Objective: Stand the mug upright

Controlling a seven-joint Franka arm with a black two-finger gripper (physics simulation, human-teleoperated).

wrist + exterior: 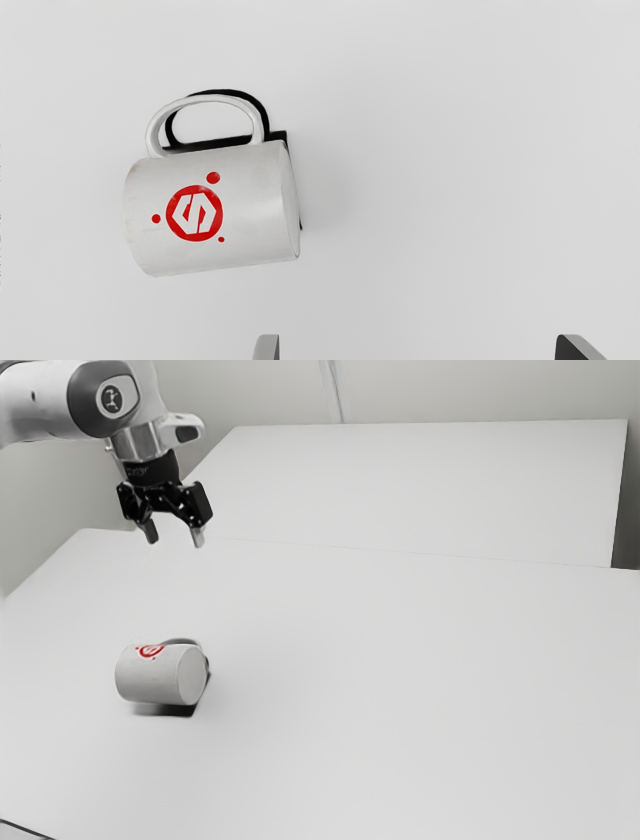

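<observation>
High over the table, my gripper hangs in the exterior view's upper left, pointing down, its two fingers spread with nothing between them. The white mug lies on its side on the table, below the gripper and apart from it; its closed round base faces the exterior view's right. In the wrist view the mug shows a red round logo, with its handle sticking out sideways along the table. The gripper stands open there, clear of the mug. The mug's mouth faces away from both views.
A white table carries the mug. Behind it stands another white surface, and a pale wall rises at the back. A thin dark cable lies at the exterior view's lower left corner.
</observation>
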